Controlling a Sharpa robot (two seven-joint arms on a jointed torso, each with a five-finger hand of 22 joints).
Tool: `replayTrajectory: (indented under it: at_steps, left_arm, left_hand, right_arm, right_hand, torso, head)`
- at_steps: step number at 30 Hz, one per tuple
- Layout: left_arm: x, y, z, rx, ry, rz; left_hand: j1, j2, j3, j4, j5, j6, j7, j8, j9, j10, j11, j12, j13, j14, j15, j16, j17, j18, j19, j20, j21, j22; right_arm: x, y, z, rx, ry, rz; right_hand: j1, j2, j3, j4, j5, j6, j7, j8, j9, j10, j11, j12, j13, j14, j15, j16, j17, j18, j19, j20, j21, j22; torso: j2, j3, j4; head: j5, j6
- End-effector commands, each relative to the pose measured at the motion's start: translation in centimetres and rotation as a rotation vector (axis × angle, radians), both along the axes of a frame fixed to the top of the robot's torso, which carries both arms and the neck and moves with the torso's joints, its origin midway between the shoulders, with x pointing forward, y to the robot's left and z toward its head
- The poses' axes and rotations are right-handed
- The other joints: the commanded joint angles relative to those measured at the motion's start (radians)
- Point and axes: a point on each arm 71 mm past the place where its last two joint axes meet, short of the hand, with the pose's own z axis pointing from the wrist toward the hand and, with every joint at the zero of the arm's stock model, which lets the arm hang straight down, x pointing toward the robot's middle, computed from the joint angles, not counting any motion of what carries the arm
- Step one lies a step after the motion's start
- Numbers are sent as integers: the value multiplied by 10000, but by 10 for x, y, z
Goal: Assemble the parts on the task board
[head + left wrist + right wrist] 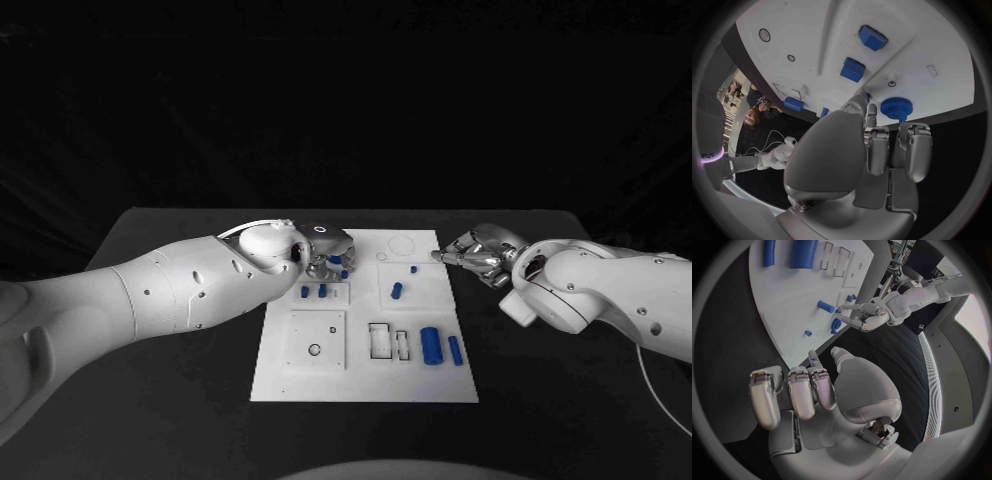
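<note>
The white task board [368, 375] lies mid-table. My left hand [325, 248] hovers over its far left corner. In the left wrist view a blue gear [895, 107] stands out at the board's edge right beside an outstretched fingertip [871, 111]; the other fingers are curled in, and I cannot tell whether the gear is held. Two blue blocks [872, 37] [853, 69] lie further along the board. My right hand [476, 254] hangs at the board's far right edge, fingers [801, 390] loosely bent and apart, holding nothing.
On the board's near right lie a thick blue cylinder [430, 345] and a thinner rod [454, 349] by rectangular slots. More small blue pieces [397, 291] [304, 292] sit mid-board. Black table [173, 400] surrounds the board.
</note>
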Motion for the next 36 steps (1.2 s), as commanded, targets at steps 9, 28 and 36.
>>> replayTrajectory:
  at_steps: [9,28,36]
  left_arm:
    - [1,-4,-1,171,-138,-25]
    - [3,-7,-2,287,-10,-128]
    - [2,-7,-3,312,42,-173]
  left_hand:
    - [93,129,209,9,-57,6,-63,14,-58,-48,-36,-13,-1,1057,-77,26,2631,-75,1069,-77,24,2635]
    - [-18,204,464,4,-58,333,-67,131,-80,298,-65,76,10,1057,-98,26,2631,-75,1069,-108,24,2635]
    - [-56,185,584,-7,-58,614,-71,220,-67,581,-96,118,11,1057,-131,26,2631,-75,1069,-121,24,2635]
  right_arm:
    - [-1,1,-1,-60,144,142]
    - [-1,1,-2,-71,187,170]
    - [-1,0,-2,-74,187,160]
  right_hand:
    - [62,9,-24,-7,61,-20,-18,54,10,1049,38,28,2635,1060,62,41,2634,-67,1048,47,45,2632]
    - [54,0,-32,-2,67,-32,-16,53,11,1049,39,28,2635,1060,63,41,2634,-67,1048,48,45,2632]
    - [54,0,-32,-2,67,-32,-16,53,11,1049,39,28,2635,1060,63,41,2634,-67,1048,48,45,2632]
  torso:
    - [5,-1,-1]
    - [-1,4,-11]
    - [-3,3,1]
  head:
    - [10,-16]
    - [-17,-52]
    - [-42,-56]
